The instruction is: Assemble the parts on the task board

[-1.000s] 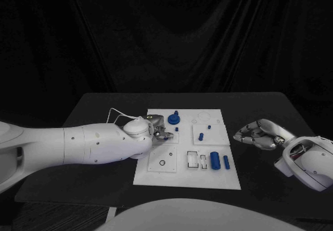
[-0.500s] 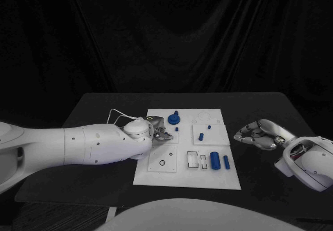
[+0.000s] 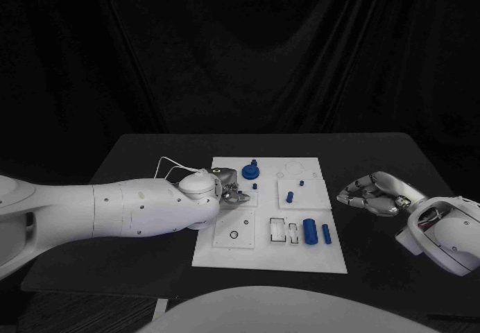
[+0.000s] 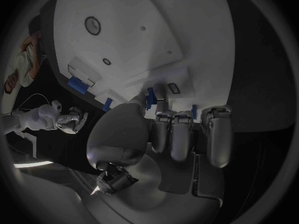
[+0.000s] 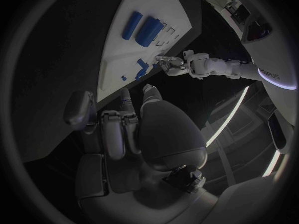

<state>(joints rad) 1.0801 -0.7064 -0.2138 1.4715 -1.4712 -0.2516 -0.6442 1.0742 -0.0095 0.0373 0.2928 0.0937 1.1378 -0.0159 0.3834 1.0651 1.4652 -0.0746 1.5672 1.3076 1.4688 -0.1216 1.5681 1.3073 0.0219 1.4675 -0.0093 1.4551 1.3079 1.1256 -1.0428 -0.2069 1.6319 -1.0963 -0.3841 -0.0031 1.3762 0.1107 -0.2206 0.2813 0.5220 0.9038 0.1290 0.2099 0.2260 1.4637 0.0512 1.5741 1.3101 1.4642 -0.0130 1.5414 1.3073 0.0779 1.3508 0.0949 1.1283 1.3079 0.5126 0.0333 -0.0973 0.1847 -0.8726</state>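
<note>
Currently left hand [image 3: 228, 189] over task board [image 3: 270, 258], fingers [image 4: 179, 134] curled; grasp cannot be told. Right hand [image 3: 372, 194] curled, empty, off-board above surface [image 3: 140, 159].

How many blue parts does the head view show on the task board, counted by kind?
blue cylinders, lying flat: 2
small blue pegs: 5
blue round piece with a knob: 1
Total: 8

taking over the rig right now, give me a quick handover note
Left hand: over the task board's left side, fingers curled; whether it holds a part cannot be told.
Right hand: curled, holding nothing, off the board's right edge over the table.
Parts: a round blue part stands at the board's far end, two blue cylinders lie near its front right.
Left: seat the loose parts.
</note>
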